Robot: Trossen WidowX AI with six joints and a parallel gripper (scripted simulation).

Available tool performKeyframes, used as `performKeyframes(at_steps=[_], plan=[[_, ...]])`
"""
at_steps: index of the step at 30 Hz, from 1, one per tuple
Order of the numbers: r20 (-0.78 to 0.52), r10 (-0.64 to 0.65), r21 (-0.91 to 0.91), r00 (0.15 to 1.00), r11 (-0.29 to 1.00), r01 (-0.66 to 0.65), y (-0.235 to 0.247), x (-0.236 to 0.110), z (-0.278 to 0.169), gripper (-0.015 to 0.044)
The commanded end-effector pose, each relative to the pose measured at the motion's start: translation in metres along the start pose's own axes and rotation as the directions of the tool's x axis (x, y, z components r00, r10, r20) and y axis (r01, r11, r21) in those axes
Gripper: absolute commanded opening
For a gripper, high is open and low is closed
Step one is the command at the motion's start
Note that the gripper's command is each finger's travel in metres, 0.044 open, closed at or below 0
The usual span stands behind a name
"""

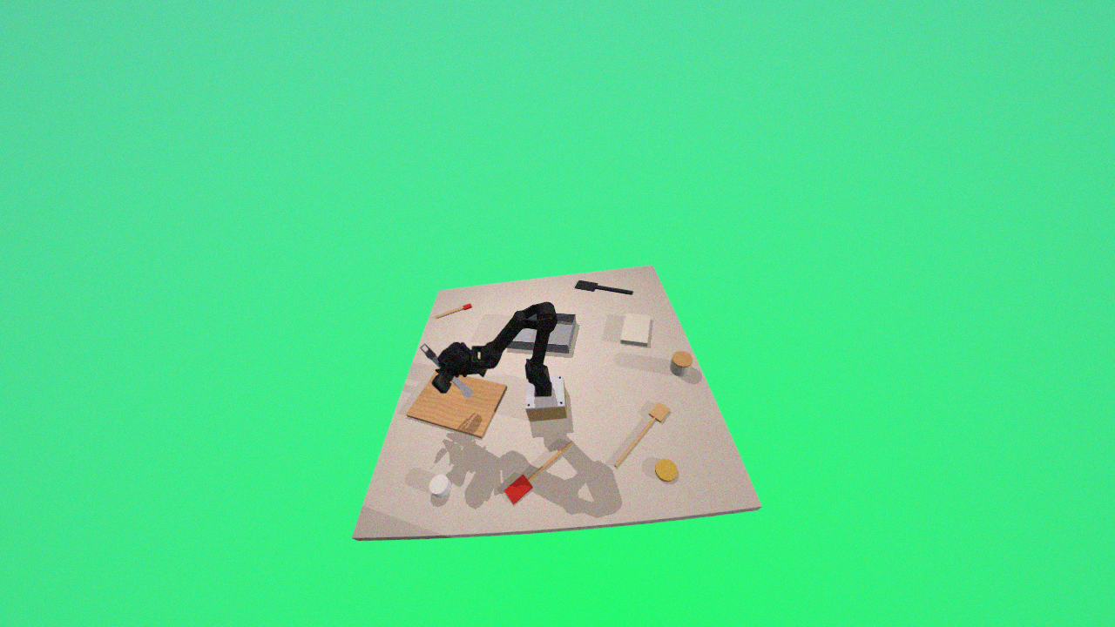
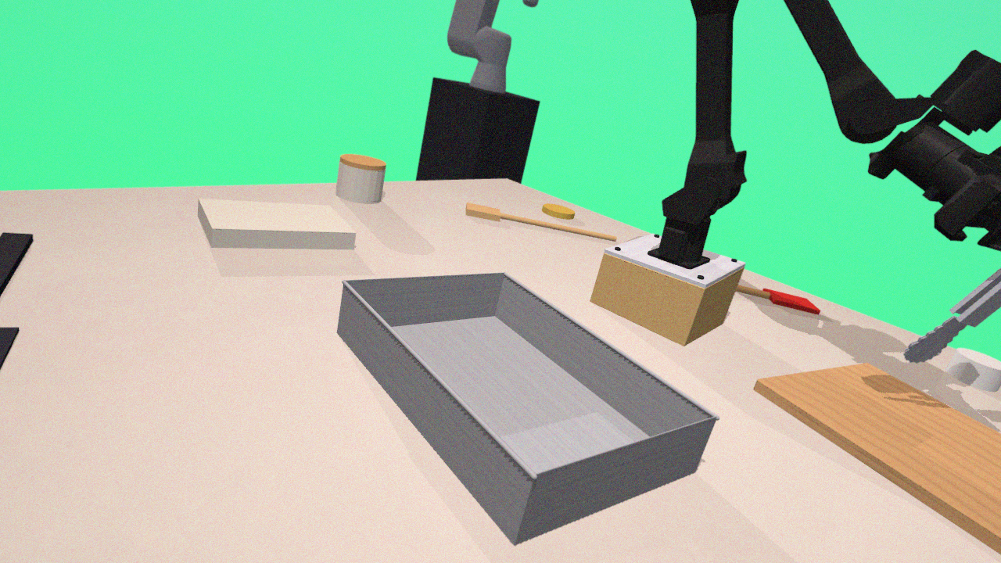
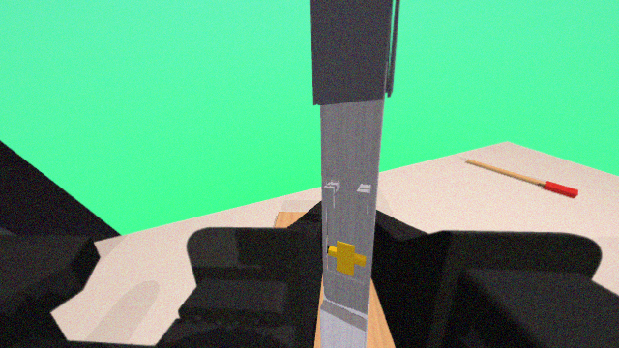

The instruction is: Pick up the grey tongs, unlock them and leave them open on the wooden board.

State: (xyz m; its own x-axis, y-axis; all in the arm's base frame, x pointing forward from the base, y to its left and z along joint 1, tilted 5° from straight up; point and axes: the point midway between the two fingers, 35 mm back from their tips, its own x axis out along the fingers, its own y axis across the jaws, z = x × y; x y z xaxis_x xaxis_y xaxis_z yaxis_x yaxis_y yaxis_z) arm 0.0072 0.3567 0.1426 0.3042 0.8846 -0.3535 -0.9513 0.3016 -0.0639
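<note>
My gripper (image 1: 449, 369) (image 3: 338, 207) is shut on the grey tongs (image 1: 465, 387) (image 2: 941, 335) (image 3: 350, 164) around their middle. It holds them tilted in the air over the wooden board (image 1: 460, 409) (image 2: 895, 427) (image 3: 290, 218). Their toothed tips point down toward the board without touching it, and their dark hinge end (image 1: 427, 352) (image 3: 349, 48) is up. A yellow lock piece (image 3: 347, 257) shows on the tongs between my fingers. The tong arms look close together. The grey roasting tin (image 1: 563, 333) (image 2: 594, 482) stands empty behind the arm.
Around the table lie a red-tipped stick (image 1: 464, 307) (image 3: 522, 178), black spatula (image 1: 602, 287), white block (image 1: 636, 328) (image 2: 276, 224), lidded jar (image 1: 681, 362) (image 2: 360, 177), wooden spatula (image 1: 640, 433) (image 2: 539, 220), yellow disc (image 1: 665, 470), red spatula (image 1: 518, 488) (image 2: 791, 299) and white cup (image 1: 438, 485) (image 2: 976, 367).
</note>
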Motion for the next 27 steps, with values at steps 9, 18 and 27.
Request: performKeyframes(at_steps=[9, 18, 27], plan=[[0.007, -0.005, -0.001, 1.000, 1.000, 0.005, -0.0008, -0.0002, 0.0013, -0.0150], [0.007, -0.005, -0.001, 1.000, 1.000, 0.005, -0.0008, -0.0002, 0.0013, -0.0150], [-0.030, -0.003, -0.011, 1.000, 1.000, 0.002, 0.0012, 0.0054, 0.0000, -0.0150]])
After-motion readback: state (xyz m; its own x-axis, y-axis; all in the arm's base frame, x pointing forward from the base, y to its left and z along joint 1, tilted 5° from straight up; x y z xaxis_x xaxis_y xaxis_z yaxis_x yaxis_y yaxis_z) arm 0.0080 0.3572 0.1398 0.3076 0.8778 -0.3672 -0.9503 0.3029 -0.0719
